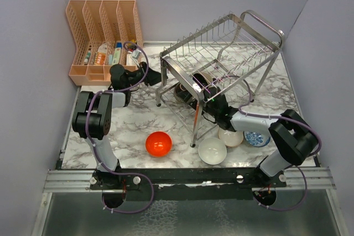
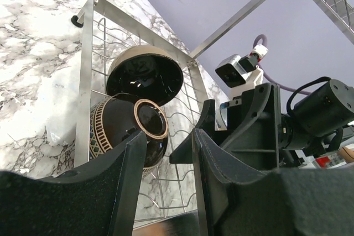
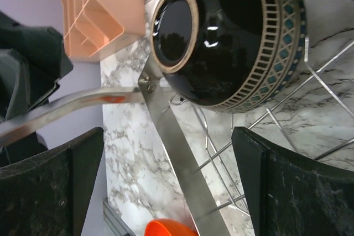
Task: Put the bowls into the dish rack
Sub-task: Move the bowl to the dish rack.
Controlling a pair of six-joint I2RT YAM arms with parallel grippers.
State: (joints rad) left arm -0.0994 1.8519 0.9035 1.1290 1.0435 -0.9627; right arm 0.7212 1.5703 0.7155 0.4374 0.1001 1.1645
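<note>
We see 2 bowls lying on their sides in the lower tier of the dish rack, propped among its thin steel wires. The patterned bowl is glossy black with a cream foot ring and a gridded band near its rim. The plain bowl, tan outside with its dark hollow showing, leans just above it.

4 more bowls sit upright on the marble table by the rack's near legs:
- the red-orange bowl
- the white bowl
- the beige-pink bowl
- the blue-patterned bowl

The peach organiser, slotted plastic, holds small items, perhaps packets; they are too small for us to name.

The right gripper gapes wide just short of the patterned bowl, touching nothing. The left gripper is at the rack's left end, jaws partly apart and empty.
</note>
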